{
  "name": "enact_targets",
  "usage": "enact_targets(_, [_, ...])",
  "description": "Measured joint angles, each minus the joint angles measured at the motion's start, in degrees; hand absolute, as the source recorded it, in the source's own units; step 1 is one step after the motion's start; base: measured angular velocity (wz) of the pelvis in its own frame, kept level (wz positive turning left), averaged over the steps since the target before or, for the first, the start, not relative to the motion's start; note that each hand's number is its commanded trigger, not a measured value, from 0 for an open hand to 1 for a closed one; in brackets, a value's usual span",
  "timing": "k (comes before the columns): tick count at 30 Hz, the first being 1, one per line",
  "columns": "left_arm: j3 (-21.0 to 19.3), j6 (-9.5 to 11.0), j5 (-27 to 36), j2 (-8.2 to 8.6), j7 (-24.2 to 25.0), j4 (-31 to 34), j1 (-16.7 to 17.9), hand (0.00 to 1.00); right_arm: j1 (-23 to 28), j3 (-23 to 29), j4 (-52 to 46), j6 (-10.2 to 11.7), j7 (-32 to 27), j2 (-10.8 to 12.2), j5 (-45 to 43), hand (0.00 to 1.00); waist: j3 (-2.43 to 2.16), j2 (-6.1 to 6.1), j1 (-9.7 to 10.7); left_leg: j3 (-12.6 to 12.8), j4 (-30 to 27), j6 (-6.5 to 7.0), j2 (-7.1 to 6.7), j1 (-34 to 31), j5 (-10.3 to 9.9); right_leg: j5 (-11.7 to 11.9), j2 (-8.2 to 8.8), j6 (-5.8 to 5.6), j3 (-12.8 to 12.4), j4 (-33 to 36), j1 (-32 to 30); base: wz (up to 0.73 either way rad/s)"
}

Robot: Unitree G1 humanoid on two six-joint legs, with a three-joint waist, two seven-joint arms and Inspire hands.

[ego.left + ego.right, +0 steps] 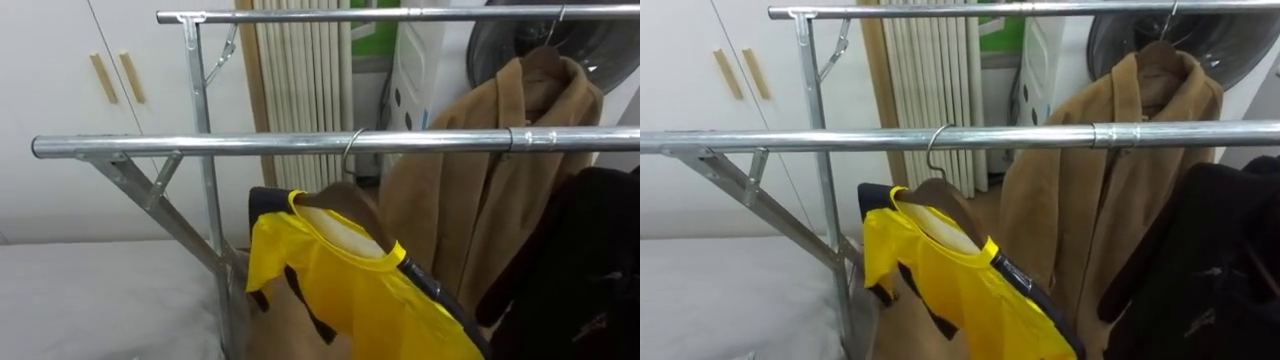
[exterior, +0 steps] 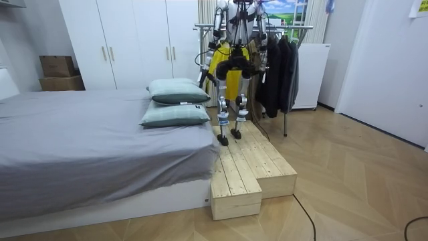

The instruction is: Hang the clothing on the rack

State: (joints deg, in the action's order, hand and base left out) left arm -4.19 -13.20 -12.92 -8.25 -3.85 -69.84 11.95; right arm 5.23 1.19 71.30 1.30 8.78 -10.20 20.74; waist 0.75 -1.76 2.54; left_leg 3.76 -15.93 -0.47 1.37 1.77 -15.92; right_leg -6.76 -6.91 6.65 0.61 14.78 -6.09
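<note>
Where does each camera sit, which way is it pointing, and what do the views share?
Left eye view: on the robot's head, close to the clothes rack, looking across its rails at the hanging yellow shirt and a tan coat.
Right eye view: same head, slightly to the side, same direction.
Room view: off in the room past the bed, seeing the whole robot from behind on a wooden platform, facing the rack.
Shared: all show the rack and yellow shirt.

On the clothes rack [image 1: 205,120], a hanger [image 1: 349,152] with a yellow shirt [image 1: 350,290] hooks at the near rail [image 1: 200,146] and a tan coat [image 1: 500,190] hangs from the far rail [image 1: 400,14].
</note>
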Motion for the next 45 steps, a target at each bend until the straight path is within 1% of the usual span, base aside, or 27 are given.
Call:
enact_targets(2, [-0.01, 0.29, -0.01, 0.00, 0.00, 0.10, -0.63, 0.00, -1.00, -0.05, -0.58, 0.12, -0.43, -0.05, -3.22, 0.00, -0.10, -0.47, 0.01, -0.91, -1.12, -0.03, 0.01, -1.55, -0.10, -0.35, 0.38, 0.32, 1.39, 0.22, -0.75, 0.35])
enact_targets(5, [0.52, 2.26, -0.28, 0.04, -0.23, 0.29, -1.77, 0.00, -2.93, -1.91, -2.82, 0.67, -1.70, -0.67, -11.44, 0.00, -0.19, -0.98, -0.61, -2.81, -3.36, -0.23, -0.11, -4.92, -0.02, -0.33, 2.02, 0.89, 5.78, 1.21, -2.64, 0.57])
enact_targets(8, [1.17, 4.44, -0.09, 0.13, -0.24, 1.77, -4.42, 0.00, -5.48, -4.50, -2.41, 1.29, -3.02, -1.50, -16.85, 0.00, -0.14, -1.34, -1.22, -0.79, -5.18, -0.47, 0.05, -9.33, 2.28, -0.55, 4.82, 1.31, 13.05, 0.99, -3.76, 1.30])
enact_targets(10, [1.92, 6.45, 1.24, 0.38, 0.04, 3.59, -6.11, 0.00, -6.89, -4.84, -1.75, 1.38, -3.40, -1.66, -17.94, 0.00, -0.08, -1.28, -1.38, 6.84, -4.43, -0.11, 1.41, -11.55, 5.35, -1.12, 8.05, 1.53, 22.30, -1.05, -3.40, 1.89])
enact_targets(11, [2.38, 7.13, 1.48, 0.48, 0.41, 4.10, -6.30, 0.00, -7.20, -4.87, -1.35, 1.34, -3.34, -1.77, -18.36, 0.00, -0.02, -1.19, -1.38, 10.00, -5.60, -0.07, 2.42, -11.68, 5.32, -1.43, 8.81, 1.52, 24.78, -1.10, -3.20, 2.05])
enact_targets(13, [3.15, 8.07, -0.41, 0.13, 2.02, 5.01, -6.89, 0.00, -7.61, -4.38, -0.97, 0.34, -2.70, -1.90, -19.41, 0.00, -0.17, -0.94, -1.43, 20.21, -11.54, 0.94, 6.66, -10.27, 3.13, -3.13, 11.10, 1.09, 33.89, -0.72, -1.96, 2.07])
enact_targets(14, [3.25, 8.09, -0.45, -0.36, 2.50, 5.01, -6.76, 0.00, -7.68, -4.38, -0.71, 0.10, -2.28, -1.88, -19.43, 0.00, -0.18, -0.93, -1.43, 22.43, -12.54, 1.18, 7.66, -9.42, 2.65, -3.46, 11.51, 0.96, 36.15, -0.70, -1.50, 2.03])
enact_targets(15, [3.14, 8.14, -0.46, -0.99, 3.40, 5.01, -6.21, 0.00, -7.65, -4.28, -0.01, -0.31, -1.63, -1.93, -19.26, 0.00, -0.20, -0.78, -1.55, 25.10, -13.10, 0.60, 8.94, -7.13, 1.94, -3.81, 12.49, 0.41, 40.35, -0.28, -0.17, 1.98])
enact_targets(16, [2.95, 8.14, -0.41, -1.36, 3.76, 5.01, -5.94, 0.00, -7.41, -4.18, 0.43, -1.17, -1.30, -1.92, -18.71, 0.00, -0.16, -0.34, -1.41, 27.07, -12.05, 0.22, 9.48, -4.72, 1.66, -4.45, 13.81, 0.44, 44.35, 0.66, 0.90, 2.00])
enact_targets(17, [2.76, 8.10, -0.41, -1.54, 4.06, 5.02, -5.53, 0.00, -7.29, -4.06, 0.56, -1.66, -1.06, -1.99, -18.45, 0.00, -0.19, -0.03, -1.43, 27.91, -11.21, 0.20, 9.48, -3.53, 1.66, -4.91, 14.49, 0.10, 46.13, 1.25, 1.19, 1.94])
enact_targets(19, [1.41, 7.30, -0.13, -1.77, 4.84, 4.99, -3.95, 0.00, -7.29, -2.79, 1.44, -3.08, 0.69, -2.49, -16.42, 0.00, -0.20, 0.41, -1.66, 28.73, -6.08, -0.58, 8.65, -0.08, 1.33, -6.24, 15.54, -1.70, 52.57, 2.16, 2.39, 1.68])
enact_targets(21, [0.41, 7.03, -0.17, -1.74, 5.52, 5.00, -3.50, 0.00, -7.36, -1.94, 1.83, -3.51, 1.55, -2.45, -15.75, 0.00, -0.17, 0.78, -2.70, 30.46, -1.16, -2.11, 8.14, 0.72, 0.29, -6.57, 15.89, -2.40, 54.81, 3.69, 1.83, 1.13])
enact_targets(22, [-0.20, 7.07, -0.13, -1.78, 5.47, 5.01, -3.27, 0.00, -7.18, -2.00, 2.18, -3.76, 1.96, -1.97, -14.54, 0.00, -0.51, 1.25, -3.99, 30.46, 0.42, -3.06, 8.00, 0.71, -0.25, -6.73, 16.62, -2.70, 55.02, 5.09, 1.63, 0.77])
enact_targets(23, [-0.55, 7.11, -0.13, -1.87, 5.39, 5.00, -3.08, 0.00, -7.04, -2.09, 2.38, -3.95, 2.30, -1.72, -13.69, 0.00, -0.63, 1.83, -4.56, 29.87, 0.90, -3.17, 8.11, 0.63, -0.40, -6.56, 16.93, -2.76, 54.92, 5.60, 1.66, 0.64])
enact_targets(25, [-1.27, 7.04, -0.05, -2.19, 5.28, 4.89, -2.70, 0.00, -5.27, -2.08, 2.35, -4.26, 3.54, -1.30, -9.35, 0.00, -1.40, 2.57, -4.55, 27.84, 1.78, -2.65, 7.58, 0.90, 0.40, -5.43, 17.51, -2.97, 52.59, 6.27, 2.90, 0.74])
enact_targets(27, [-1.32, 7.09, 0.35, -1.93, 5.06, 4.92, -2.70, 0.00, -4.06, -2.01, 2.46, -5.20, 4.02, -1.40, -6.75, 0.00, -1.58, 2.86, -4.52, 26.04, 1.95, -2.15, 6.67, 1.29, 0.81, -5.29, 18.78, -3.12, 51.89, 7.47, 3.77, 0.61])
enact_targets(29, [-1.26, 7.06, 0.19, -1.68, 4.83, 4.80, -2.90, 0.00, -3.04, -1.47, 2.57, -5.17, 4.63, -1.32, -4.26, 0.00, -1.31, 2.88, -3.76, 23.13, 1.54, -1.37, 5.78, 1.21, 0.54, -4.45, 19.55, -4.74, 46.08, 8.50, 4.28, 0.67])
enact_targets(32, [-0.95, 6.96, -0.01, -1.41, 4.48, 3.14, -3.56, 0.00, -2.14, 0.10, 2.50, -5.15, 5.34, -1.20, -1.30, 0.00, -0.76, 2.60, -1.66, 18.41, 1.15, 0.05, 4.42, 0.85, 0.25, -3.59, 20.84, -6.17, 40.79, 11.03, 4.96, 0.95])
enact_targets(34, [-0.34, 7.00, -0.22, -1.42, 4.51, 3.73, -3.68, 0.00, -0.87, 1.85, 2.45, -5.13, 6.37, -0.80, -0.07, 0.00, -0.73, 2.51, -0.19, 12.77, 1.01, 1.50, 2.64, 0.71, 0.53, -2.41, 20.65, -8.12, 32.13, 10.95, 5.96, 1.19])
enact_targets(36, [-0.22, 7.07, 0.13, -1.47, 4.46, 4.59, -3.71, 0.00, -0.35, 2.54, 2.41, -5.16, 6.43, -0.49, 1.07, 0.00, -0.72, 2.52, 0.02, 9.05, 0.99, 2.48, 1.45, 0.81, 0.52, -1.79, 20.28, -9.22, 27.57, 10.42, 7.14, 1.06])
enact_targets(38, [-0.15, 7.30, 2.33, -1.69, 4.31, 4.79, -3.65, 0.00, 0.20, 2.54, 2.26, -5.20, 6.32, 0.07, 1.62, 0.00, -1.07, 2.19, 0.04, 4.77, 0.96, 3.27, 0.63, 1.11, 0.62, -2.58, 17.50, -9.08, 19.70, 6.38, 8.00, 0.90])
enact_targets(39, [-0.15, 7.30, 2.57, -1.72, 4.20, 4.80, -3.68, 0.00, 0.32, 2.54, 2.26, -5.21, 6.30, 0.17, 1.61, 0.00, -1.12, 2.07, 0.03, 3.85, 1.00, 3.32, 0.77, 0.93, 0.69, -3.24, 16.41, -9.04, 18.05, 4.76, 8.65, 0.64])
enact_targets(40, [-0.16, 7.31, 3.46, -1.97, 3.92, 4.79, -4.03, 0.00, 0.34, 2.55, 2.31, -5.24, 6.18, 0.62, 1.61, 0.00, -0.72, 2.15, 0.10, 1.77, 1.03, 3.23, 1.18, 0.70, 0.83, -4.63, 12.80, -9.06, 13.32, 0.04, 9.21, 0.47])
enact_targets(41, [-0.19, 7.31, 3.72, -2.12, 3.80, 4.77, -4.21, 0.00, 0.32, 2.55, 2.34, -5.25, 6.09, 0.88, 1.64, 0.00, -0.48, 2.36, 0.07, 0.89, 0.99, 3.16, 1.27, 0.58, 0.87, -4.56, 11.22, -8.81, 11.30, -2.47, 9.03, 0.63])
enact_targets(42, [-0.24, 7.34, 4.17, -2.46, 3.45, 4.73, -4.45, 0.00, 0.33, 2.57, 2.30, -5.22, 5.69, 1.45, 1.61, 0.00, -0.18, 3.20, 0.04, -0.40, 0.52, 3.05, 1.02, 0.27, 0.83, -2.26, 9.00, -8.31, 7.68, -6.85, 8.02, 0.67])
enact_targets(43, [-0.17, 7.55, 4.51, -2.16, 3.20, 4.49, -4.65, 0.00, 0.39, 2.59, 2.36, -5.11, 5.49, 1.79, 1.69, 0.00, -0.09, 3.55, 0.28, -1.34, 0.37, 2.62, 0.69, 0.42, 0.54, 0.57, 8.54, -7.94, 7.51, -6.44, 7.14, 0.63])
enact_targets(45, [-0.24, 8.53, 4.75, -1.64, 3.22, 4.50, -3.59, 0.00, 0.00, 2.67, 2.80, -5.10, 5.13, 1.53, 1.40, 0.00, -0.44, 3.19, -0.34, -1.52, 0.96, 2.33, 0.58, 0.85, 0.67, 0.67, 7.93, -7.89, 8.28, -6.16, 8.28, 0.21])
